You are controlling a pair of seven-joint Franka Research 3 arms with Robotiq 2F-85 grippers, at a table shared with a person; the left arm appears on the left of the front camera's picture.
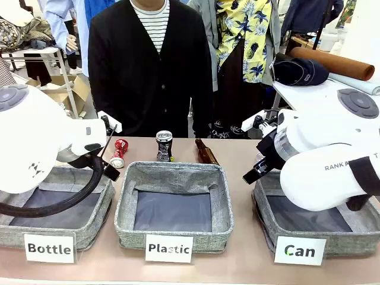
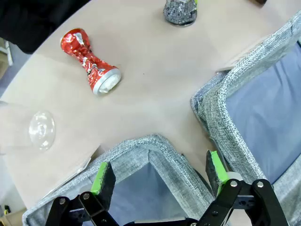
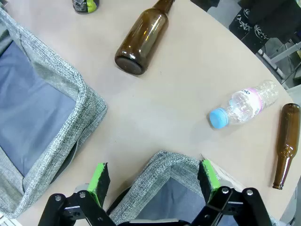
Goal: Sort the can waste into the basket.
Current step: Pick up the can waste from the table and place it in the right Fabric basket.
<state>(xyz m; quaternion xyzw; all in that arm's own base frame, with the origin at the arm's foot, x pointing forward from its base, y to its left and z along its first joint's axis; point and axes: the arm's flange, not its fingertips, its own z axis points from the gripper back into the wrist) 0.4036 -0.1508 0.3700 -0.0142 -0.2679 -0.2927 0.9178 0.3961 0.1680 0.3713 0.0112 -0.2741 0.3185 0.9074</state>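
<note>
The red crushed can (image 1: 119, 152) (image 2: 89, 61) lies on its side on the table beyond the "Bottle" bin. The dark can (image 1: 164, 145) (image 2: 180, 10) (image 3: 85, 4) stands upright behind the "Plastic" bin. The grey "Can" basket (image 1: 356, 242) sits at the right; its far corner (image 3: 164, 162) shows under my right gripper. My left gripper (image 2: 160, 172) hovers open over the far corner of the "Bottle" bin (image 2: 155, 146), well short of the red can. My right gripper (image 3: 154, 179) is open and holds nothing.
The "Bottle" bin (image 1: 95, 222) and "Plastic" bin (image 1: 175, 172) (image 2: 244, 80) (image 3: 70, 89) stand left and centre. A brown bottle (image 1: 206, 152) (image 3: 142, 40), another brown bottle (image 3: 284, 143) and clear plastic bottles (image 3: 244, 106) (image 2: 41, 129) lie on the table. A person stands at the far edge.
</note>
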